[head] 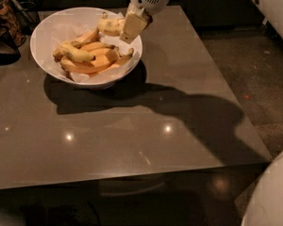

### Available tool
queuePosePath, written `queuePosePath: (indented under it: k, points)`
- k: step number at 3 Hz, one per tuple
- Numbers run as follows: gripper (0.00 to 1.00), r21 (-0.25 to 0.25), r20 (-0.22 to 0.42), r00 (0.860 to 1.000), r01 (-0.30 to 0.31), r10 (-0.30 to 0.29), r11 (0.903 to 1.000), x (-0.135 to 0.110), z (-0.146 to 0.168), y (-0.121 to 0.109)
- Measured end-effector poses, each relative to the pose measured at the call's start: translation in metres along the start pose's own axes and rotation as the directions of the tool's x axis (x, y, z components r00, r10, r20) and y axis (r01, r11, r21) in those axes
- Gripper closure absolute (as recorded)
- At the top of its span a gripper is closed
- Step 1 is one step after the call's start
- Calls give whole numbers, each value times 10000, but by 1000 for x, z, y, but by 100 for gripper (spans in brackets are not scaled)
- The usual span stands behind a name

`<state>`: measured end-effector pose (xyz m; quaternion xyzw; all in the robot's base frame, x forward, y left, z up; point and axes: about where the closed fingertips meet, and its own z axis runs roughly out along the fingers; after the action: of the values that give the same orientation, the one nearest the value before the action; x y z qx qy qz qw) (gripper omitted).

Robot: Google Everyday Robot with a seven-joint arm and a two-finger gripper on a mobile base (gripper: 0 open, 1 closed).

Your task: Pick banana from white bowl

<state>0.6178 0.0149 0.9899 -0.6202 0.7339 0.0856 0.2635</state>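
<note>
Target fruit: the short, plump pale-yellow banana with brown speckles [109, 26] hangs at the far side of the bowl, above the other fruit and apparently touching none of it.

Tool: the cream-coloured two-finger gripper [126, 28] reaches down from the top edge of the camera view and grasps one end of this banana; the free end points left over the bowl.

Container: the large round white bowl lined with crinkled white paper [37, 36] sits at the far left of the table, directly below the held fruit.

Remaining contents: a slimmer curved yellow banana [75, 54] lies on long orange-toned bananas [92, 66] in the bowl.

Support: the grey-brown glossy tabletop [146, 140] bears the bowl and the arm's dark shadow.

Progress, done: the grasp is made and the fruit appears clear of the heap.

Progress, left: the banana is over the bowl's footprint, so carrying it up and away past the rim remains.

Uncertainty: from this angle, its height above the rim cannot be judged firmly.

Risk: an end-on hold may let the fruit pivot or slip.
</note>
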Motion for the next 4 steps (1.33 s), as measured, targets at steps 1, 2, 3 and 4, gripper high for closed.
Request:
queuePosePath:
  k: [1,2,3,4]
  points:
    - [100,-173,93,9992,-388,390,9991,2,-24,14]
    - [100,-115,815,9863,-1429,1434,9897,8,-60,45]
    - [100,-131,1217,9621,-2443,2440,9696,26,-75,73]
    - [100,-233,1196,9364,-3297,3300,9438,46,-82,105]
